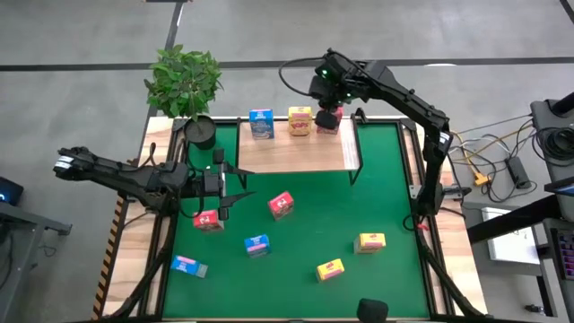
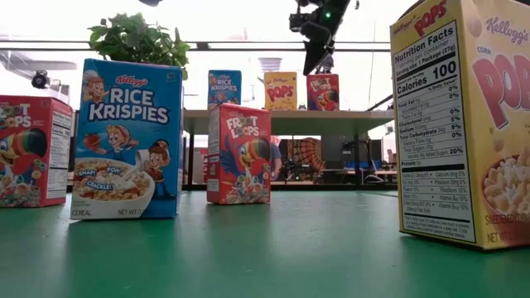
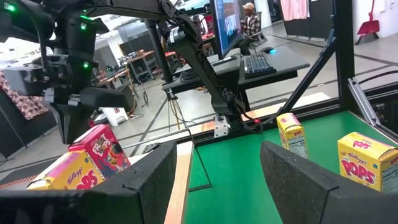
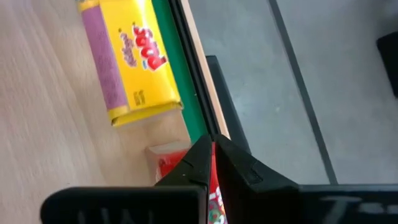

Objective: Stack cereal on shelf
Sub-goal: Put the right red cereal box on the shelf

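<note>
A light-wood shelf point(image 1: 296, 151) on thin black legs is standing at the table's far edge, carrying three upright cereal boxes in a row: blue point(image 1: 261, 124), yellow point(image 1: 300, 120) and red point(image 1: 328, 118). Six more boxes are sitting scattered on the green mat in front: two red ones point(image 1: 281, 205) point(image 1: 208, 220), two blue ones point(image 1: 256, 244) point(image 1: 189, 266), and two yellow ones point(image 1: 370, 241) point(image 1: 330, 269).

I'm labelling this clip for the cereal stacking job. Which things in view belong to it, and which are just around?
Job:
shelf
three boxes on it: blue, yellow, red
six boxes on the green mat, e.g. red one
right gripper, shut above the red shelf box

Around:
potted plant
cables
</note>
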You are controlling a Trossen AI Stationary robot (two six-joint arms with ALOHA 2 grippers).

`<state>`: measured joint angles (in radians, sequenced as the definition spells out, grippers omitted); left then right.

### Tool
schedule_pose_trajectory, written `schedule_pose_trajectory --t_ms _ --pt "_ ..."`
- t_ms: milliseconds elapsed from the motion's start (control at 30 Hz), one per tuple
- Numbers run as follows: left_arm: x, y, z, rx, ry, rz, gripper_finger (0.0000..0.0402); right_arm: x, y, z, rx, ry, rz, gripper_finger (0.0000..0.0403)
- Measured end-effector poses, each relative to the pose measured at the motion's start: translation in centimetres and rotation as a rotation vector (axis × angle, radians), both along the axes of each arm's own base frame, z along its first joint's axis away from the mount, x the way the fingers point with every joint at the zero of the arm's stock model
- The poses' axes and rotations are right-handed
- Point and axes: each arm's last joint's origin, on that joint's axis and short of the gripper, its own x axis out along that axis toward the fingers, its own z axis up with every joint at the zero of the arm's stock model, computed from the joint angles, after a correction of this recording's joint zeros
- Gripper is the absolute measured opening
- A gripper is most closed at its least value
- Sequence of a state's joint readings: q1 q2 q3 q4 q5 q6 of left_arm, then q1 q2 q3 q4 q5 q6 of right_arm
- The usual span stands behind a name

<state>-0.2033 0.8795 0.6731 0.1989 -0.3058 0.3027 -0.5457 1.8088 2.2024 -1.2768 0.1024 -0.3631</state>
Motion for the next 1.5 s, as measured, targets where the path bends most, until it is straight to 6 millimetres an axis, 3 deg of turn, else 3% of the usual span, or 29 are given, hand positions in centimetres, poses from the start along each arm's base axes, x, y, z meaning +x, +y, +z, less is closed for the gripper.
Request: schedule_pose_trajectory --t_ms 833,1133,1267,1400,1500 --pt "0.0 0.0 0.0 0.0 0.0 0.0 0.0215 -0.1 0.4 -0.1 0.026 0.025 0.087 0.0012" --pt "0.0 0.0 0.0 0.002 0.0 0.0 0.0215 -0.5 1.2 2.1 0.013 -0.041 0.057 0.0012" --pt "0.0 0.0 0.0 0.002 0.0 0.0 0.0215 -1.0 2.6 2.6 0.081 -0.022 0.043 0.0012" --pt "0.0 0.0 0.0 0.002 0.0 0.0 0.0215 -1.7 3.6 1.8 0.25 0.041 0.029 0.0012" --pt "0.0 0.0 0.0 0.003 0.0 0.0 0.0215 -1.4 3.6 0.8 0.282 0.072 -0.019 0.0012"
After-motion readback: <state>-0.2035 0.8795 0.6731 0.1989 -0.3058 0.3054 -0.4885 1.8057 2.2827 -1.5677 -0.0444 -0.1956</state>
